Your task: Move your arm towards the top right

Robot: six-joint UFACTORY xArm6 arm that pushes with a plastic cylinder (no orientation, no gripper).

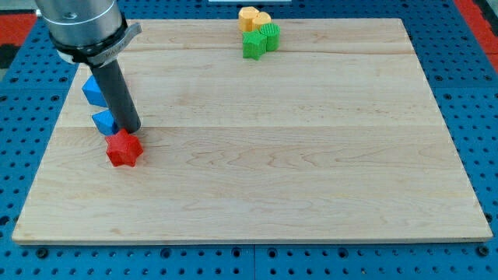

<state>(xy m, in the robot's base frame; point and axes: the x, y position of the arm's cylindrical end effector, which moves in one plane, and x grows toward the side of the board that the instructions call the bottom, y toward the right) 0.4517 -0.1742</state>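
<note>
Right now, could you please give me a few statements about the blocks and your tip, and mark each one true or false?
1. My tip is at the view's left, just above the red star-shaped block. True.
2. The green block lies at the view's bottom right. False: it sits near the view's top edge, right below the yellow block.
3. Two blue blocks, an upper blue block and a lower blue block, lie beside my rod on its left. True.
4. The red star-shaped block touches the green block. False: they are far apart, across the wooden board.
5. The yellow block lies at the view's bottom edge. False: it is at the top edge.
</note>
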